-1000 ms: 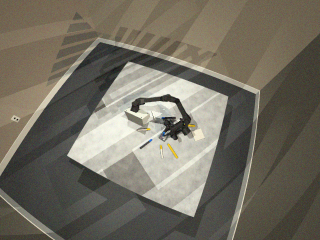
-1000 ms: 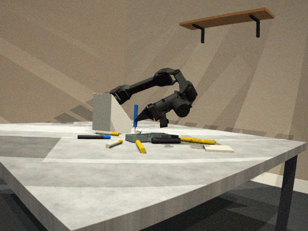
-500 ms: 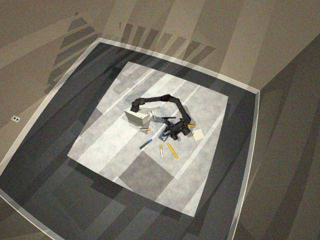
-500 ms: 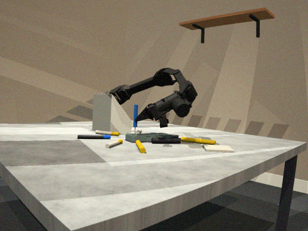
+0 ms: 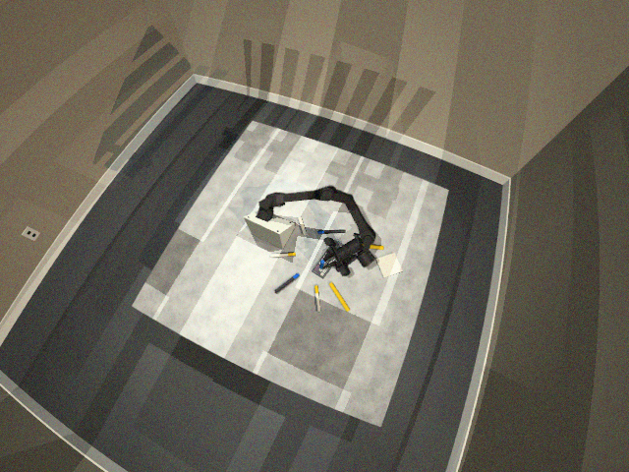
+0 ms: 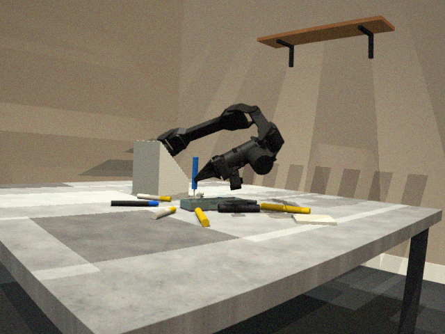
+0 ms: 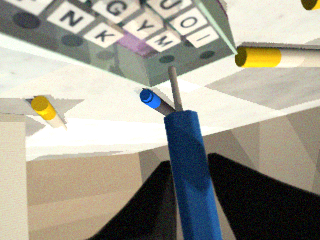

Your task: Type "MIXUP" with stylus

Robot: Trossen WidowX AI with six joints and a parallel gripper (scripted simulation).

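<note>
My gripper (image 5: 324, 264) (image 6: 196, 178) (image 7: 189, 165) is shut on the blue stylus (image 6: 195, 167) (image 7: 189, 140), which stands nearly upright with its thin grey tip down. The keyboard (image 6: 201, 204) (image 7: 131, 64) lies under it, with white letter keys; N, K, G, Y, M, U, O and I show in the wrist view. The tip appears over the keyboard's end rim, just beyond the M key (image 7: 163, 42). Whether it touches the surface I cannot tell. The X and P keys are not visible in the wrist view.
A black marker with a blue cap (image 5: 287, 283) (image 6: 133, 203), a white marker with a yellow cap (image 5: 317, 299) (image 6: 163, 213) and a yellow marker (image 5: 339, 296) (image 6: 201, 217) lie near the keyboard. A pale pad (image 5: 389, 265) (image 6: 314, 219) and the pale base block (image 6: 146, 168) flank it.
</note>
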